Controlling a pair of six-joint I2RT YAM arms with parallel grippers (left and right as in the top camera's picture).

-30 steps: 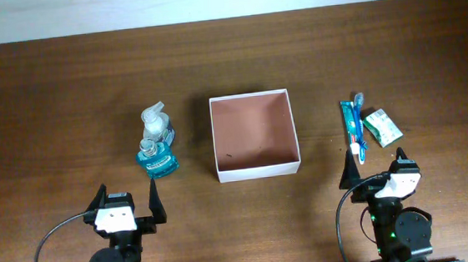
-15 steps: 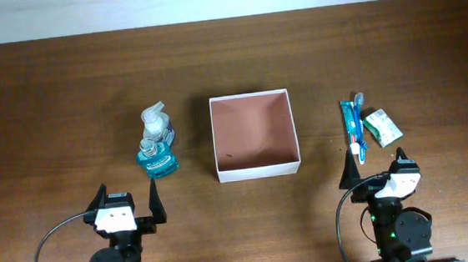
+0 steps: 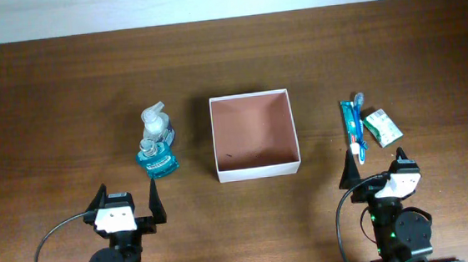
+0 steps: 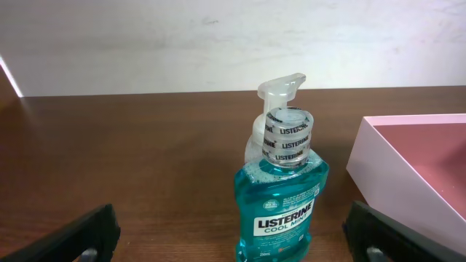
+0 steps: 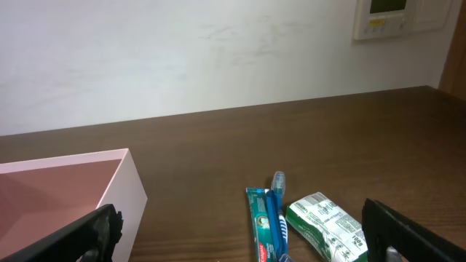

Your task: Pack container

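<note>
Overhead view. The box (image 3: 258, 172) is sitting at the middle of the table (image 3: 47, 95), open side up, its reddish-brown floor facing the camera. On its left a blue mouthwash bottle (image 3: 157, 159) is standing upright, with a clear pump bottle (image 3: 155, 120) standing just behind it. On its right a toothpaste tube (image 3: 349, 124) and a toothbrush (image 3: 357, 114) are lying side by side, and a green-and-white packet (image 3: 381, 126) is lying just beside them. The left gripper (image 3: 128, 206) and right gripper (image 3: 376, 168) are hovering near the front edge, jaws spread wide, apart from every object
</note>
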